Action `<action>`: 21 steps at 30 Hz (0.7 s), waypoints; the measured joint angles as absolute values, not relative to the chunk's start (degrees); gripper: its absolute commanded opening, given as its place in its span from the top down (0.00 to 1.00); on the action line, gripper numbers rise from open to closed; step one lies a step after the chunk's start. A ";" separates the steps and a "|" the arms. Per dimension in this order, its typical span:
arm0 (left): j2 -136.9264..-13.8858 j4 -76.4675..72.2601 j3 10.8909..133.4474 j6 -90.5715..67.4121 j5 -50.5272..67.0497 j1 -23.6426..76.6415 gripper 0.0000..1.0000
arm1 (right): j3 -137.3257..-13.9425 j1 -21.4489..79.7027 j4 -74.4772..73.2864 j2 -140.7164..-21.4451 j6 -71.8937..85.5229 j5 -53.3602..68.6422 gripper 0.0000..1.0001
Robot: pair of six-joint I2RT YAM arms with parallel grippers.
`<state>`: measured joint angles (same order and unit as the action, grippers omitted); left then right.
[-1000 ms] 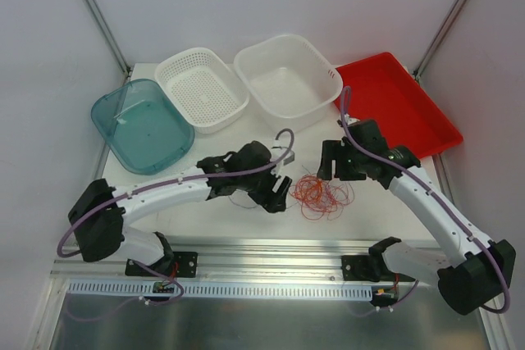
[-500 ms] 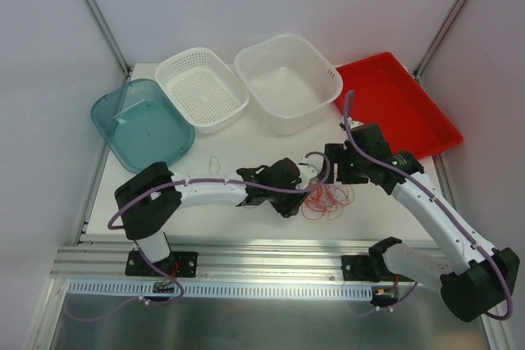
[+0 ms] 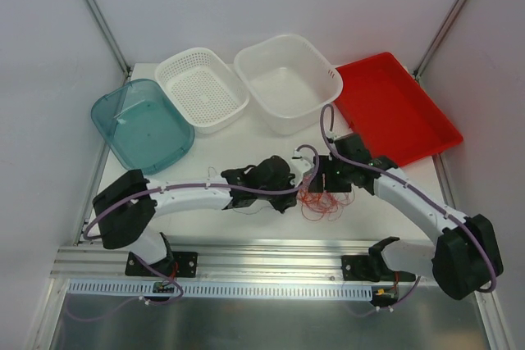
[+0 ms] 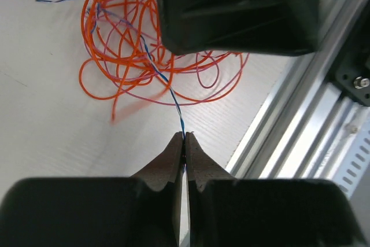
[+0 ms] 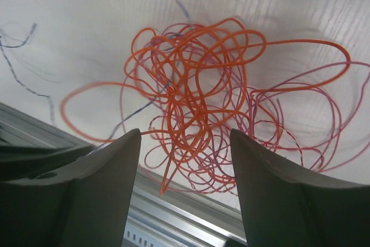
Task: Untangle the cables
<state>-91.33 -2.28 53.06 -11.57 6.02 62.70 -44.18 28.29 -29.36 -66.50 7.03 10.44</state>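
The cables (image 3: 321,202) lie as one loose tangle of hair-thin orange, pink and blue strands on the white table, near its front edge. My left gripper (image 4: 184,137) is shut on a thin blue twisted strand that runs from its tips up into the orange loops (image 4: 124,39). In the top view the left gripper (image 3: 294,194) sits at the tangle's left side. My right gripper (image 5: 185,134) hangs open just above the tangle (image 5: 196,102), a finger on each side, touching nothing. It shows in the top view as the right gripper (image 3: 332,184), close to the left one.
At the back stand a teal tub (image 3: 143,125), a white perforated basket (image 3: 201,88), a white tub (image 3: 287,79) and a red tray (image 3: 394,112). An aluminium rail (image 3: 271,247) runs along the near table edge, right beside the tangle.
My left gripper reached the tangle's left side and closed on the blue strand. My right gripper moved left and down over the tangle, still open.
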 measured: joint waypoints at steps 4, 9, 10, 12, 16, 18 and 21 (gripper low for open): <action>-85.58 -2.52 52.47 -13.50 6.07 62.65 1.00 | -41.58 28.77 -25.19 -71.09 7.46 11.38 0.60; -77.58 -2.07 50.61 -16.36 6.92 60.58 1.00 | -41.15 28.73 -22.72 -75.09 8.16 10.33 0.91; -75.31 -1.52 49.84 -17.19 7.33 59.27 1.00 | -41.15 28.53 -22.59 -75.46 8.27 9.76 0.94; -70.70 -0.19 48.51 -18.90 9.10 55.24 1.00 | -41.15 27.55 -22.52 -76.07 8.43 9.28 0.99; -60.25 4.40 46.54 -22.31 11.99 43.70 1.00 | -41.15 23.20 -22.52 -76.53 9.21 9.02 0.99; -55.53 7.77 46.54 -23.31 13.17 39.53 1.00 | -41.15 20.53 -22.57 -76.53 9.72 9.02 0.99; -49.50 12.75 46.85 -23.51 14.74 35.03 1.00 | -41.15 16.95 -23.07 -76.51 10.15 9.21 0.99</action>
